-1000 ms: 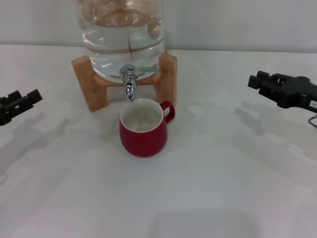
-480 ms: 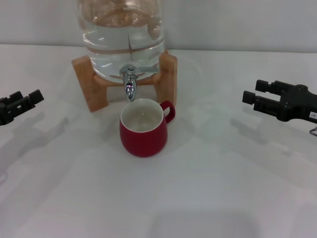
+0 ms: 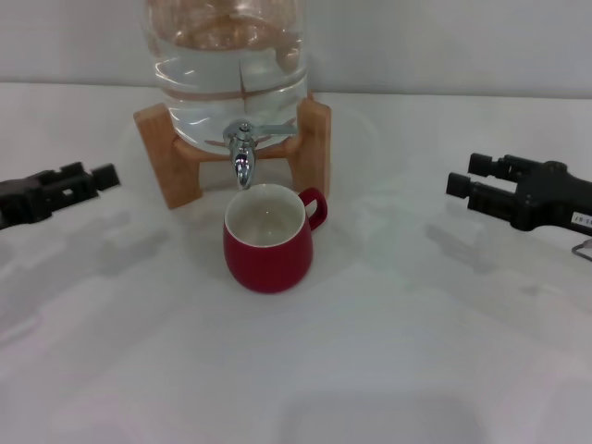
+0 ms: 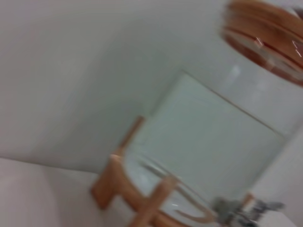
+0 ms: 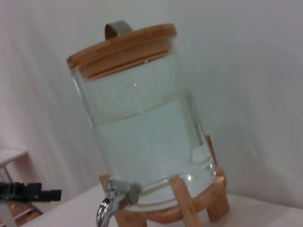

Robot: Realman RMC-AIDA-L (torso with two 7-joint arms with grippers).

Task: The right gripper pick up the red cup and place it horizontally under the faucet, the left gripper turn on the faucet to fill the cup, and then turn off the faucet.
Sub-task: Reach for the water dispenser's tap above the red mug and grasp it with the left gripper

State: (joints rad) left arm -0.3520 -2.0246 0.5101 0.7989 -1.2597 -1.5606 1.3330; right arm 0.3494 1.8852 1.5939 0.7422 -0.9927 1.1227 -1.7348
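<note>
The red cup (image 3: 268,242) stands upright on the white table, its white inside showing and its handle to the right. Its mouth sits just below the chrome faucet (image 3: 241,159), whose thin lever points right; nothing runs from the spout. My left gripper (image 3: 100,174) hovers at the left, open and holding nothing, well clear of the faucet. At the right my right gripper (image 3: 460,174) stands open and holds nothing, a good way from the cup. The faucet (image 5: 111,204) also shows in the right wrist view, and blurred (image 4: 233,208) in the left wrist view.
A glass water jar (image 3: 231,69) rests on a wooden stand (image 3: 171,157) behind the cup. Its wooden lid (image 5: 122,47) shows in the right wrist view. A white wall closes the back of the table (image 3: 370,351).
My left gripper has moved right, toward the stand and the faucet. My right gripper has drifted a little left and lower. The cup and the faucet have not moved.
</note>
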